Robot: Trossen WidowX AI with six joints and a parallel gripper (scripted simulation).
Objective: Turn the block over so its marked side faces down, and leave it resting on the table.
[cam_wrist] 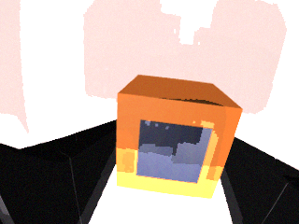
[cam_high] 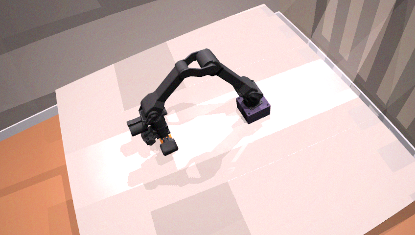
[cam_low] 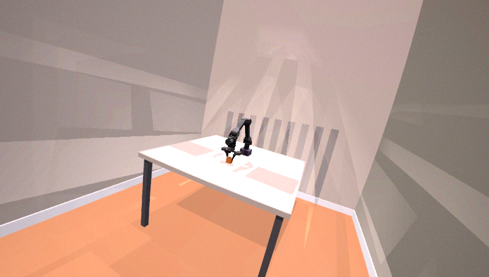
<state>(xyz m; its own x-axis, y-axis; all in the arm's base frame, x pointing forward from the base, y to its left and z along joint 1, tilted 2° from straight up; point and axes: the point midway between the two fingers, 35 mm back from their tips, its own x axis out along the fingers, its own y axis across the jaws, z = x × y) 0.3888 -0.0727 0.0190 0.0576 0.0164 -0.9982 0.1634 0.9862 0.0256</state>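
The orange block (cam_high: 162, 140) (cam_low: 229, 160) (cam_wrist: 175, 109) has a dark blue square mark (cam_wrist: 170, 161) on the face turned up toward the wrist camera. My gripper (cam_high: 166, 139) (cam_low: 229, 158) (cam_wrist: 171, 133) points down and is shut on the block, with one black finger against each of two opposite sides. In the top view the gripper hides most of the block. The block is at the table top (cam_high: 291, 189) (cam_low: 192, 164) or very close to it; its underside is hidden, so I cannot tell whether it touches.
The purple arm base (cam_high: 258, 114) (cam_low: 245, 152) stands on the table to the right of the gripper in the top view. The arm arches above the table between base and gripper. The table's left edge lies beyond the gripper in that view.
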